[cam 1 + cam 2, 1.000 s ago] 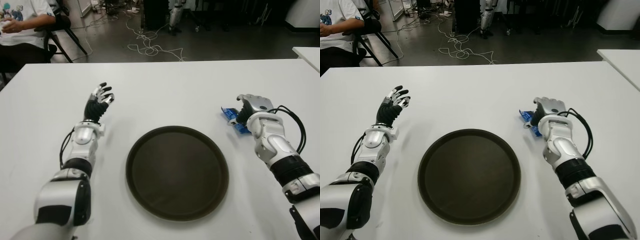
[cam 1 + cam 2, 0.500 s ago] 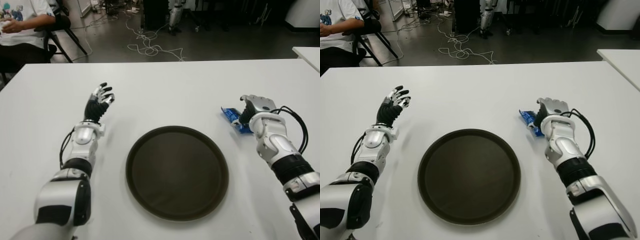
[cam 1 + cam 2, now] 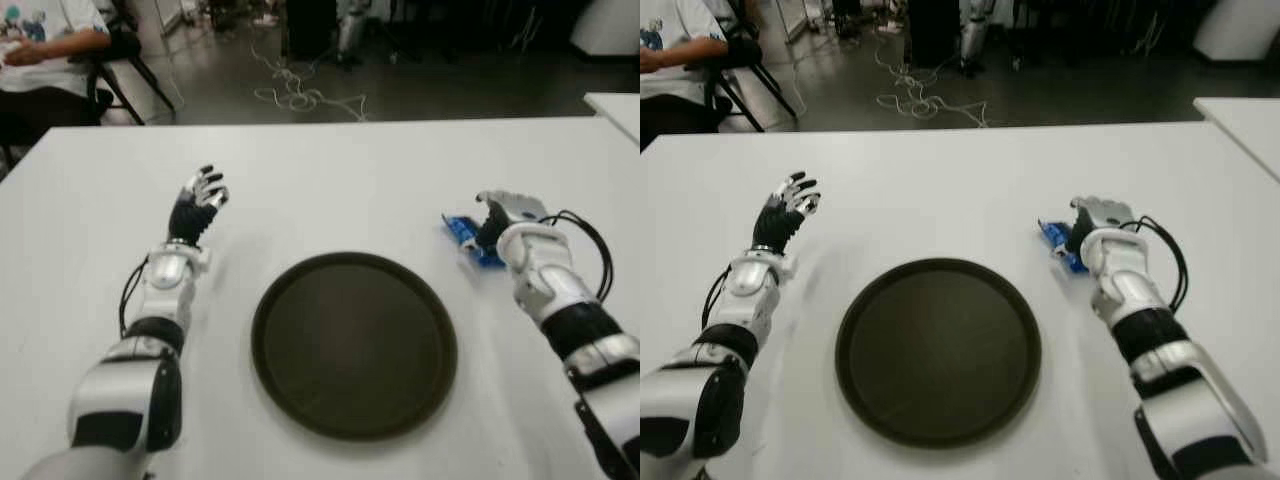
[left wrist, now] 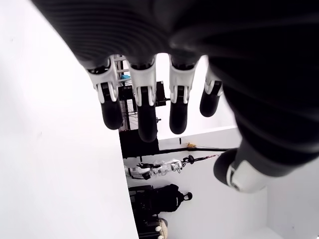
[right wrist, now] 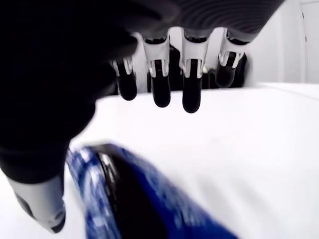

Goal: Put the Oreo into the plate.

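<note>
Lighting: bright, even, overhead; white table [image 3: 350, 170] near glare. Shadows soft. Eye views slightly blurred; far floor dim.

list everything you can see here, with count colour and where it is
table: one, white, fills the foreground
plate: one, dark brown, round, near the table's front middle, nothing on it
Oreo pack: one, blue, on the table right of the plate, beside the right robot hand
second table: one, white, corner at far right
cables: a tangle, white, on the dark floor beyond the table
person: one, white shirt, seated at far left
left robot hand: one, black and silver, left of the plate, fingers spread, holding nothing
right robot hand: one, silver and black, at the Oreo pack, fingers open in its wrist view
</note>
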